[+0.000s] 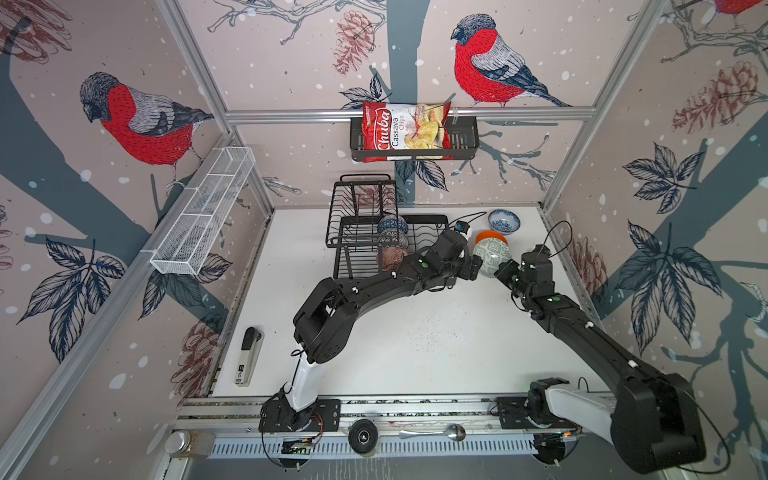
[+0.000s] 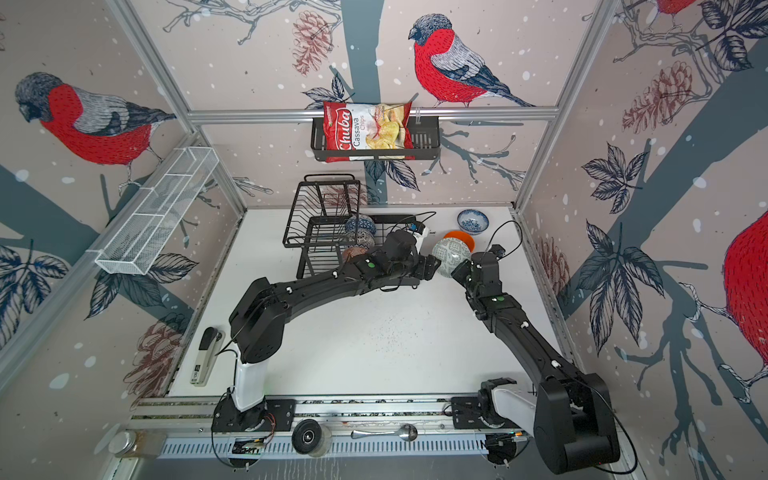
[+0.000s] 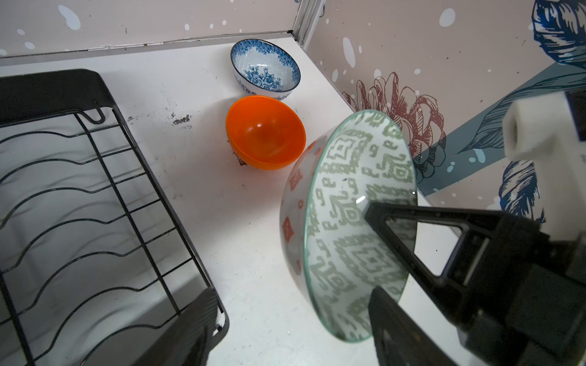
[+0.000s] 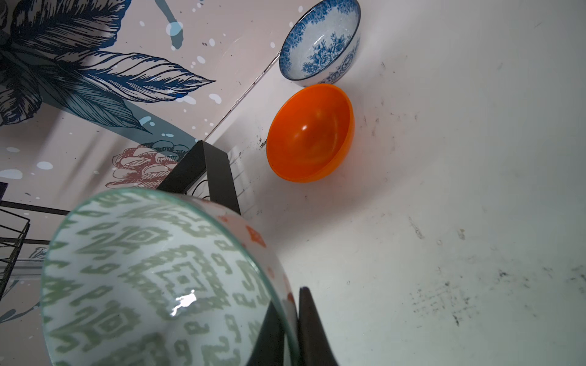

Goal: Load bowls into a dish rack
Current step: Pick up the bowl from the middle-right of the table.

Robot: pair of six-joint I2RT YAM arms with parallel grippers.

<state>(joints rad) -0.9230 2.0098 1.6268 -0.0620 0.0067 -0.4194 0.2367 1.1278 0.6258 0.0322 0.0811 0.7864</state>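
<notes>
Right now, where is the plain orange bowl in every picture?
Top view: orange bowl right of the dish rack, behind the held green-patterned bowl.
Top view: same place.
Left wrist: between green-patterned bowl and blue-flowered bowl.
Right wrist: same.
Shared landmark: blue-flowered bowl, seen in all four.

bird-patterned walls (image 1: 291,62) enclose a white tabletop (image 1: 415,353).
</notes>
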